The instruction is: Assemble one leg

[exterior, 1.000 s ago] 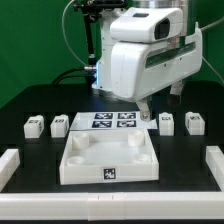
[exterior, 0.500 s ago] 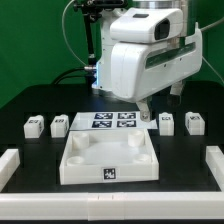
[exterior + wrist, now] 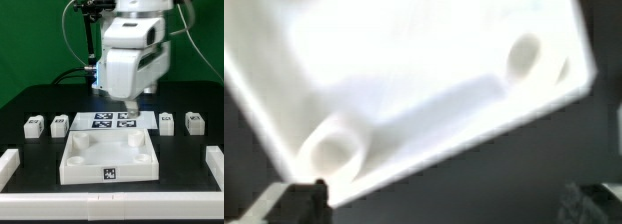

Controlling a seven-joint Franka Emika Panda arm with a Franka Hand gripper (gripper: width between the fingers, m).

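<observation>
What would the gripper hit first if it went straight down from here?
Probably the white panel, which fills the wrist view ahead of the open gripper. Depth is unclear, so it might land just past its edge.

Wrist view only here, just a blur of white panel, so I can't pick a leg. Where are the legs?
Observer: Outer left leg and inner left leg stand at the exterior view's left of the marker board; inner right leg and outer right leg at its right.
Operator: Which is nearest the gripper?
Observer: Probably the inner right leg; the gripper hangs open above the marker board's right end, holding nothing.
</observation>
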